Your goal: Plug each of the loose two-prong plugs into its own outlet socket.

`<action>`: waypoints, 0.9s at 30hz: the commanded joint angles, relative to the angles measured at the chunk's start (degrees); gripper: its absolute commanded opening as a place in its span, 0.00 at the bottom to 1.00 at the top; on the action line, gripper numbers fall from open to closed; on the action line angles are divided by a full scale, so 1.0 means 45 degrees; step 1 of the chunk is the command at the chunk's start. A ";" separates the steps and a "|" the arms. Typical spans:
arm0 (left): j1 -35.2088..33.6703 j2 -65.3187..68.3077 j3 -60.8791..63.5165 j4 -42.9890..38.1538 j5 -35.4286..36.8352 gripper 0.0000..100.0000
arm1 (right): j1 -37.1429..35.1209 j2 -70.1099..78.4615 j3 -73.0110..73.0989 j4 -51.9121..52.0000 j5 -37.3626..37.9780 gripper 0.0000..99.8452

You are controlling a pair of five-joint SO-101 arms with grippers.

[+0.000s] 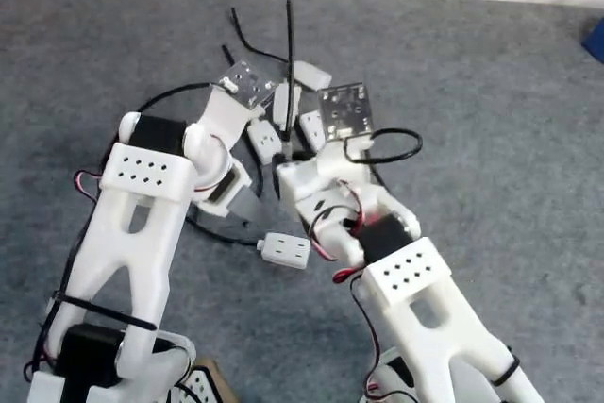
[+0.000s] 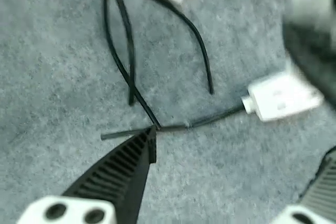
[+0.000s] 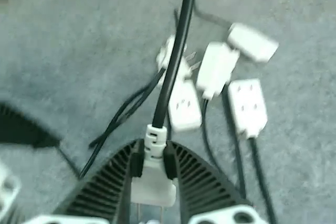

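Right pincer [image 3: 154, 150] pinching a white two-prong plug [image 3: 152, 184]; left pincer [image 2: 241, 150] spread, empty, low over the cables.

The held plug is clamped by its ribbed neck above the gray carpeted worktop [image 1: 491, 92]. Its black cord [image 3: 176, 51] runs away from the wrist, so the prongs look to face the wrist; it likely needs turning before it goes in. Two outlet sockets [image 3: 184, 106] lie just ahead, touching a loose plug [image 3: 218, 69]. A third socket [image 1: 283, 249] lies apart, nearer the arm bases. The left pincer sits near a white cord end [image 2: 283, 98], probably to steady or take it; cannot tell if it's a plug or a socket.
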 commanded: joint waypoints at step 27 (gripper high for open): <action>0.0225 -0.0322 0.2042 -0.4005 0.0176 0.45 | -0.0537 -0.0361 -0.3136 0.5695 0.0762 0.01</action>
